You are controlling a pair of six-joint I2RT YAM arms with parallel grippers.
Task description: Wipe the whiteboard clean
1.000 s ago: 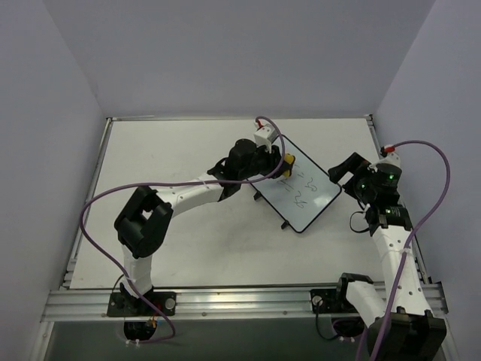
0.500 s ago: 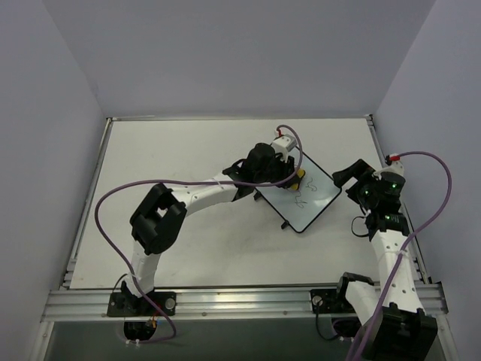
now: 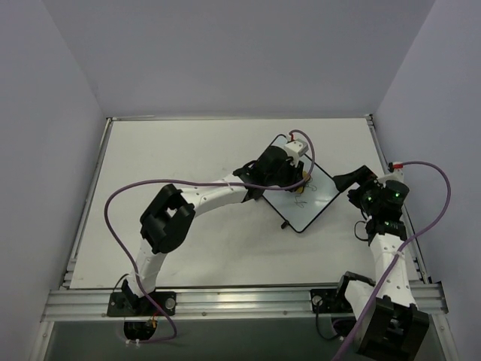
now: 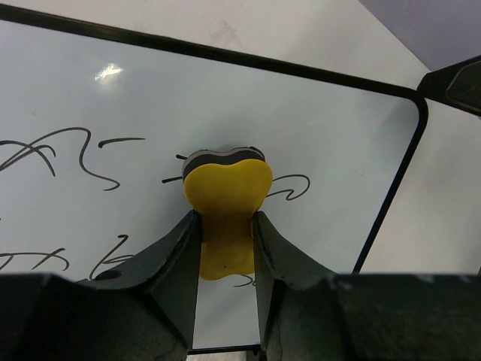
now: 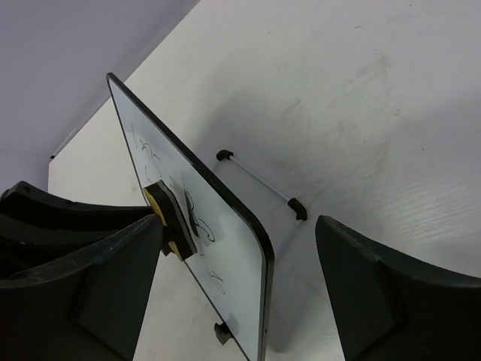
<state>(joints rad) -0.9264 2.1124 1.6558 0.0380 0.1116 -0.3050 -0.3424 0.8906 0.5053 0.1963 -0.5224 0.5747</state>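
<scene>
While the left tool [image 4: 225,226] stays clenched on the yellow sponge [image 4: 225,199], it has carried the sponge across the whiteboard [image 3: 319,201] from the board's far corner toward its middle. The sponge face is pressed flat on the board surface. Most of the writing that filled the middle of the board a second ago is still there in the left wrist view. Judgement: erasing is under way but not complete. The scribbles [image 4: 45,154] remain beside and under the sponge in the left wrist view.

The whiteboard stands tilted on its black feet [image 5: 297,207], on the right half of the desk [image 3: 188,150] and nearer the right edge than the left.

The right tool [image 3: 347,179] is released, its fingers spread wide. It has barely moved sideways and hovers just off the board's right corner, touching nothing.

Edges: the sponge is near the board's middle, so some stroke room is left on that same side. Too much travel that way risks running off the frame or meeting the right tool. Ample board surface lies open in the opposite direction, where the marks remain.
</scene>
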